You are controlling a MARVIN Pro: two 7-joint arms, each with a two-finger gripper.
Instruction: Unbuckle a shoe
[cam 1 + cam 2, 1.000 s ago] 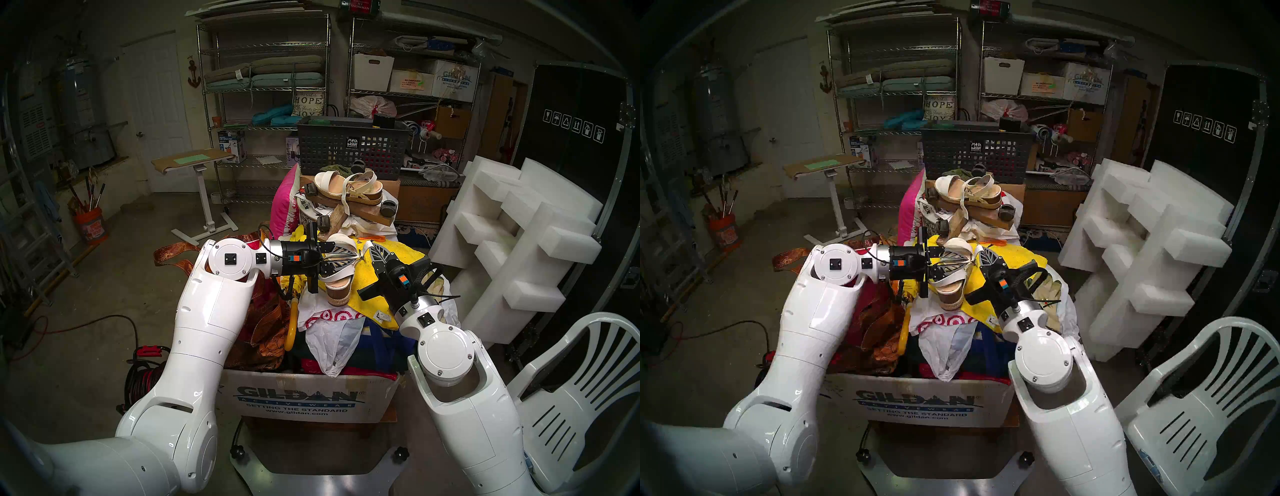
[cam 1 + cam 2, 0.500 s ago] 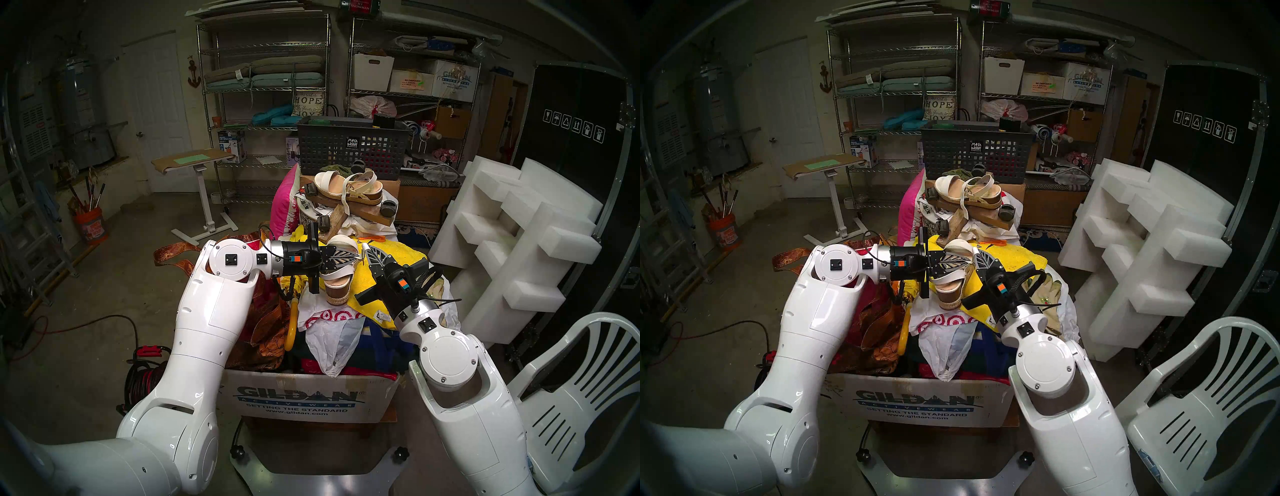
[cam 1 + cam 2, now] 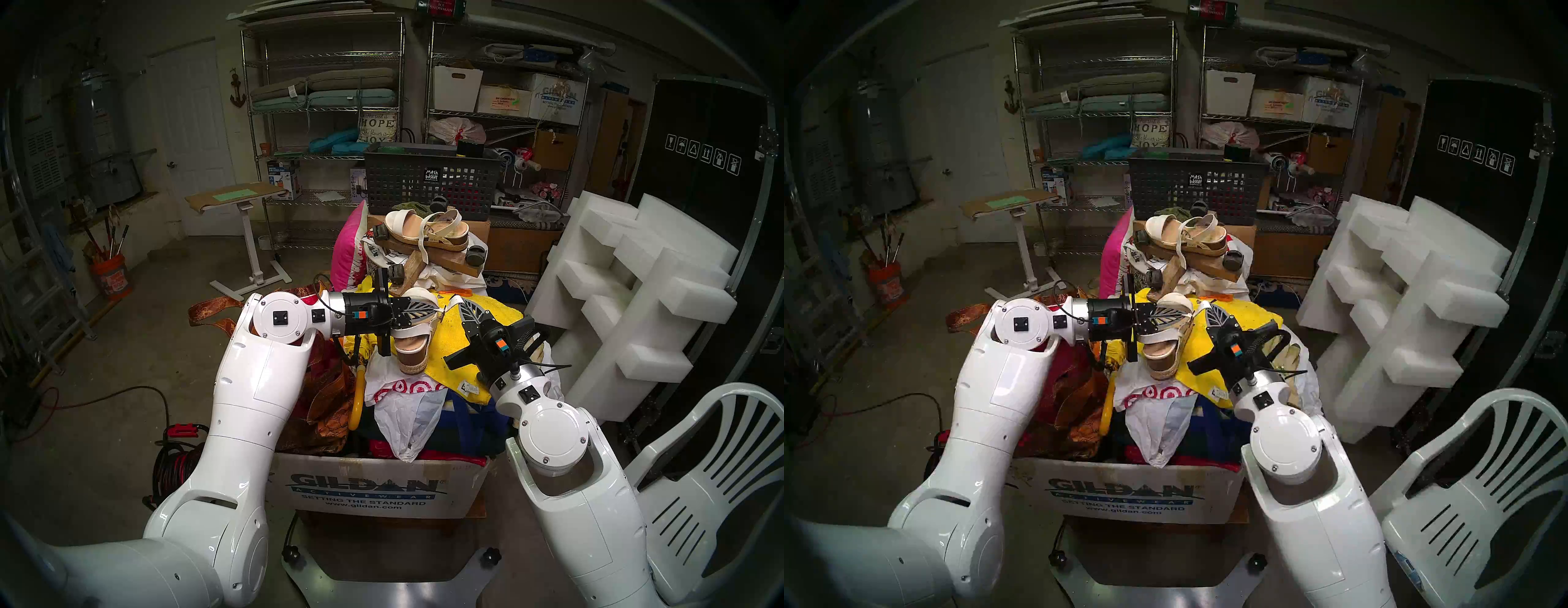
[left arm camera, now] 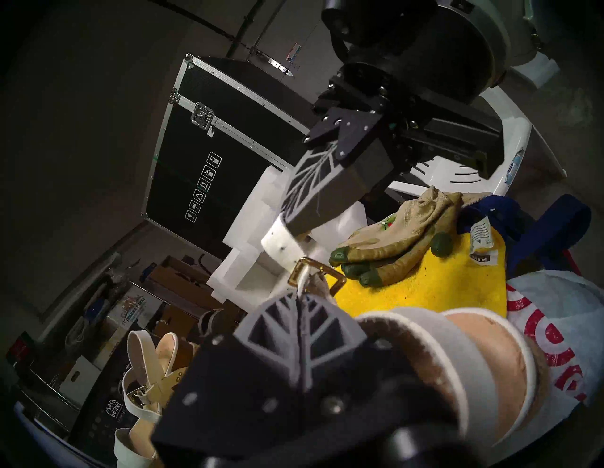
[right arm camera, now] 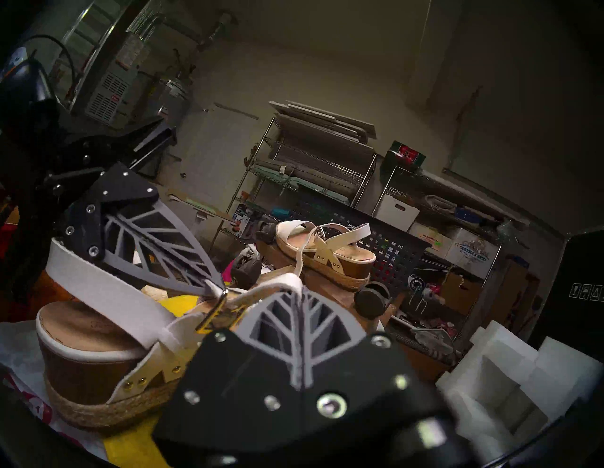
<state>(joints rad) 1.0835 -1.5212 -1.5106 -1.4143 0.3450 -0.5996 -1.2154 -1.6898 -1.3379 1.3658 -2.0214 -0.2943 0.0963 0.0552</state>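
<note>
Head stereo left view: the wedge sandal stands heel toward the robot on a yellow towel that tops a heap of bags and fabric in a Gildan cardboard box. Its brown heel and jute-wrapped sole rest against a white plastic bag with red rings. The left gripper reaches in from the left, level with the ankle strap, and its jaws are clenched on the strap beside the buckle. The right gripper comes in from the right and below, jaws clenched on the white free end of the strap, which arcs between the two grippers.

In the left wrist view the gold buckle sits just past the left fingertips, with the holed strap end running from it into the right gripper. A tan gardening glove with green fingertips lies on the towel just beyond.

The right wrist view shows the buckle edge-on between both grippers, touching the left one's tips; whether the prong is out of its hole cannot be told.

Farther back, the matching wedge sandal sits on a wooden caster dolly, in front of a dark mesh basket.
</note>
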